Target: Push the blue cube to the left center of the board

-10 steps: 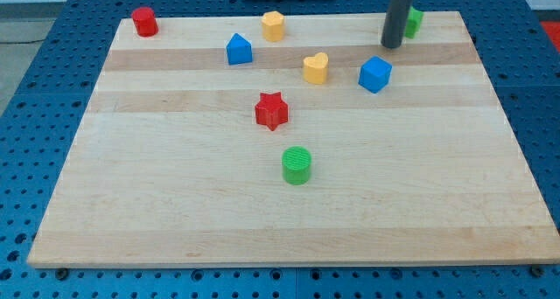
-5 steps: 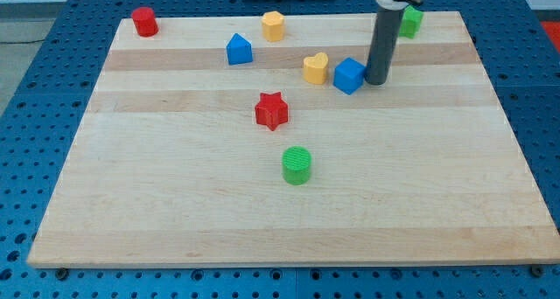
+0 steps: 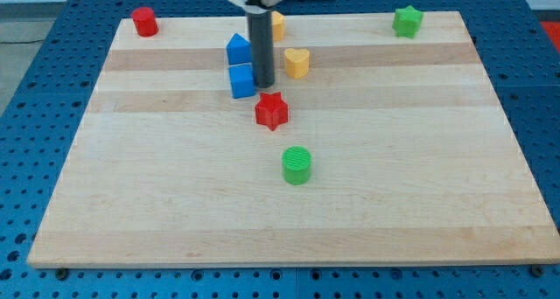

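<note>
The blue cube (image 3: 242,80) sits on the wooden board (image 3: 175,203), left of the board's middle in the upper part. My tip (image 3: 264,86) touches the cube's right side. A blue house-shaped block (image 3: 238,49) stands just above the cube, touching or nearly touching it. A red star (image 3: 271,111) lies just below and right of my tip. A yellow heart (image 3: 297,63) lies right of the rod.
A yellow hexagonal block (image 3: 277,24) is partly hidden behind the rod at the top. A red cylinder (image 3: 144,22) stands at the top left corner, a green star (image 3: 407,21) at the top right, a green cylinder (image 3: 297,165) near the middle.
My tip has swept left across the board, pushing the blue cube from right of the yellow heart to below the blue house block. The heart shifted slightly left.
</note>
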